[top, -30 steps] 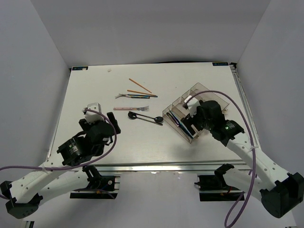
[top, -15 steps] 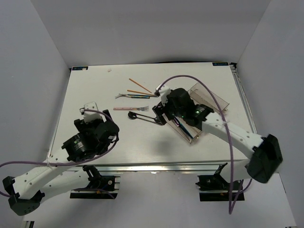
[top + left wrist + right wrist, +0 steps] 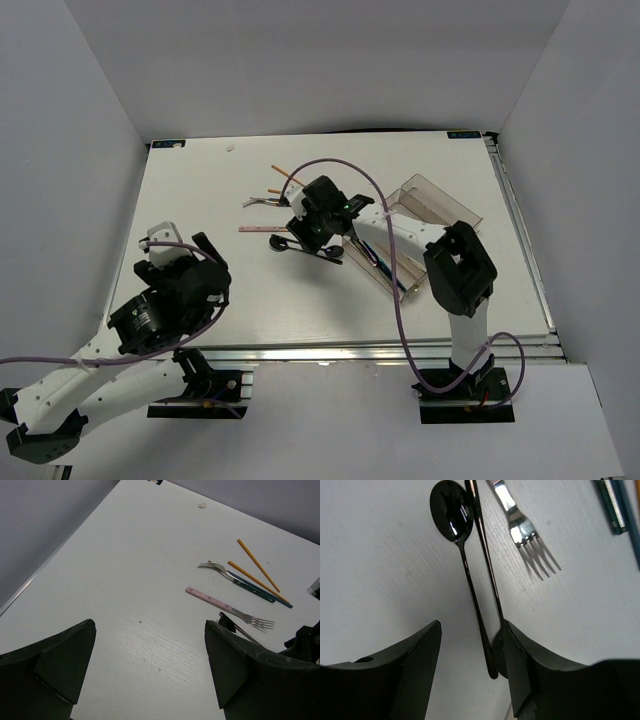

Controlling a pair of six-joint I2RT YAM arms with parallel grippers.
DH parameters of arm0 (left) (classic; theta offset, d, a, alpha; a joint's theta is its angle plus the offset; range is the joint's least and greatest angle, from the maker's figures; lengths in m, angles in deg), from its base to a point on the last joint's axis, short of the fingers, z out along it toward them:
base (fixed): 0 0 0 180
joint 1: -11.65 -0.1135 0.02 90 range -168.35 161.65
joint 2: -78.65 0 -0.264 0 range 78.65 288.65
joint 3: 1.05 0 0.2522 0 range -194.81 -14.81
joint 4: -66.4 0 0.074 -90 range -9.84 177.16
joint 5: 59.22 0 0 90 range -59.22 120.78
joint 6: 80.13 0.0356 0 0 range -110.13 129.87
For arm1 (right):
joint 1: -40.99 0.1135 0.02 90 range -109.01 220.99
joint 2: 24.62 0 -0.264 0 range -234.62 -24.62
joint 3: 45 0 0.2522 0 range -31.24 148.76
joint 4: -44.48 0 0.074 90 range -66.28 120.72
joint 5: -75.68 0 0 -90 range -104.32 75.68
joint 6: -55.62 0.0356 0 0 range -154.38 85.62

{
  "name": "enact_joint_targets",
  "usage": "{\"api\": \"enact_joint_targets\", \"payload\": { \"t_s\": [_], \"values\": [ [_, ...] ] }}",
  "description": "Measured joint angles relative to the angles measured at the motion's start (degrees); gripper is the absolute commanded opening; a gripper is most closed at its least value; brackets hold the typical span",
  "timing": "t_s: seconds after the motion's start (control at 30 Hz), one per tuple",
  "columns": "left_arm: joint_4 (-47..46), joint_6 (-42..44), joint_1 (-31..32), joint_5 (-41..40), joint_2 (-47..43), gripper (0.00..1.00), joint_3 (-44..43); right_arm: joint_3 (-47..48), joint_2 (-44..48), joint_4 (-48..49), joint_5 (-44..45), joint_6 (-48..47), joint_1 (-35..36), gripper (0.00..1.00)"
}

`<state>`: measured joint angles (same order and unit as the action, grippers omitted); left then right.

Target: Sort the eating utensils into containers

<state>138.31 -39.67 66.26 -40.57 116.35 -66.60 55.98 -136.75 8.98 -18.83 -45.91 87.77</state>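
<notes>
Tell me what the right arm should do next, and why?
Probably lower the half-open right gripper straight down so it straddles the handle of the black spoon. The spoon lies flat just below, its handle between the fingers but nearer one side. A second black utensil lies close beside it, so it might get caught too.

Two orange chopsticks (image 3: 258,565), two forks (image 3: 212,598), two black spoons (image 3: 451,507), one clear tray (image 3: 440,197)

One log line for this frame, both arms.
left end effector: open, empty | right end effector: half-open, above handle of glossy black spoon | clear plastic divided tray: partly filled
</notes>
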Motion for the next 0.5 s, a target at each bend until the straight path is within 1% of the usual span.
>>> {"api": "enact_joint_targets", "payload": {
  "t_s": [0.23, 0.5],
  "values": [
    [-0.3, 0.6, 0.0, 0.1, 2.0, 0.98, 0.4, 2.7, -5.2, -2.5, -2.6, -1.2, 0.0, 0.55],
    [-1.6, 1.9, 0.0, 0.6, 2.6, 0.98, 0.7, 5.7, -9.9, -2.4, -3.8, -3.1, 0.0, 0.55]
  ]
}}
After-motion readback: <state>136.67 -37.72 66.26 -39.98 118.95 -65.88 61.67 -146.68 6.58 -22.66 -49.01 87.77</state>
